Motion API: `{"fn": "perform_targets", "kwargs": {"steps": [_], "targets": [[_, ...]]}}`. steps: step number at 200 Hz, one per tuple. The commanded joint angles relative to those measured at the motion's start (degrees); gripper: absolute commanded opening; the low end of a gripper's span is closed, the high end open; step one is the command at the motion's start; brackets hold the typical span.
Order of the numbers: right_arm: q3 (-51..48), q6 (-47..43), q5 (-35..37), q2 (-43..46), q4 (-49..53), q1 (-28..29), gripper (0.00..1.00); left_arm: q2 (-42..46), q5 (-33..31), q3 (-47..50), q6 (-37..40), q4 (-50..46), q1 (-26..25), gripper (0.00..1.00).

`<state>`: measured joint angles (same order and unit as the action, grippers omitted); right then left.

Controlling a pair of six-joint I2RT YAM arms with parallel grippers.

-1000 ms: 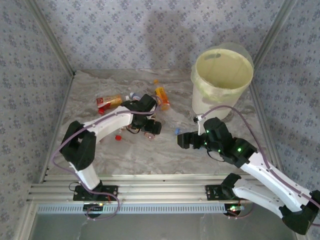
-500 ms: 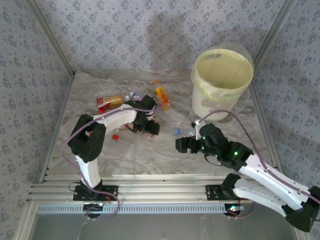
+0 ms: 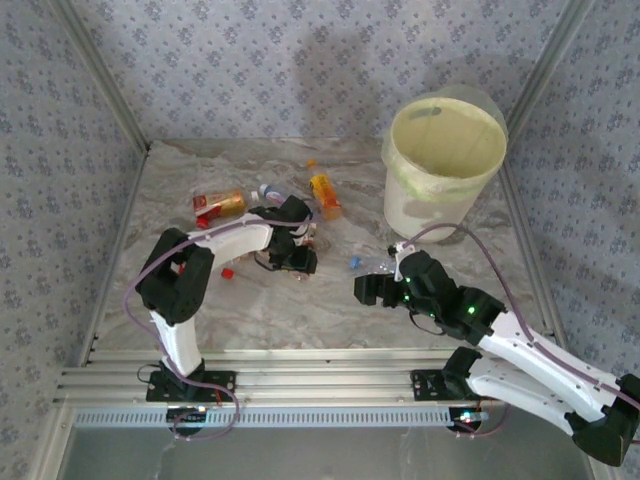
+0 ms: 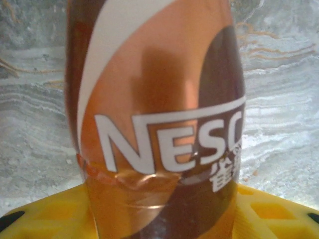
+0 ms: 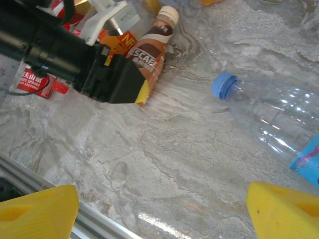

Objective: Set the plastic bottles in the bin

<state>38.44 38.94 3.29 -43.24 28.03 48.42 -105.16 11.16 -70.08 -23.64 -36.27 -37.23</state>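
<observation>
1. The left gripper point(image 3: 296, 256) was closing on the brown-and-orange labelled plastic coffee bottle with a cream cap point(image 5: 152, 47), which lay among the bottles left of centre. The jaws crossed its body rather than its neck, probably because the wider body gave a firmer seat.
2. The left wrist view showed the glossy label creased just above the yellow foam pads point(image 4: 279, 209). This suggested a thin wall that yields under pressure.
3. The right gripper point(image 5: 159, 214) hovered with its jaws wide, just near of the clear ribbed plastic bottle with a blue cap point(image 5: 269, 117). That bottle lay on its side, and the gripper seemed lined up for it.
4. The large round white bin with a pale yellow-green liner point(image 3: 420, 210) stood upright at the far right. It was well apart from the coffee bottle.
5. The marbled grey table point(image 3: 250, 310) looked smooth, so the round bottles could roll.
</observation>
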Motion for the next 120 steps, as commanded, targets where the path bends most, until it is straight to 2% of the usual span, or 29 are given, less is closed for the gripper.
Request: {"fn": "perform_targets", "kwargs": {"steps": [1,41,67,90,120], "targets": [[-1.0,4.6,2.7,1.6,-1.1,0.3,0.89,5.6,3.7,3.5,0.1,3.0,-0.1,0.49],[-2.3,8.5,-3.4,2.6,-6.9,-1.1,0.89,19.2,12.3,12.8,1.0,12.7,-0.7,0.48],[-2.3,9.9,-9.9,1.6,-13.0,-3.1,0.91,27.5,18.1,18.3,1.7,19.3,-2.4,0.48],[-2.1,10.8,-15.9,-0.4,-19.7,-4.1,0.92,32.1,22.6,22.3,-0.7,25.3,-4.3,0.48],[-0.7,11.1,-18.7,-4.0,-24.6,-4.1,0.93,36.0,26.3,26.0,-4.5,31.8,-6.5,0.49]]}}
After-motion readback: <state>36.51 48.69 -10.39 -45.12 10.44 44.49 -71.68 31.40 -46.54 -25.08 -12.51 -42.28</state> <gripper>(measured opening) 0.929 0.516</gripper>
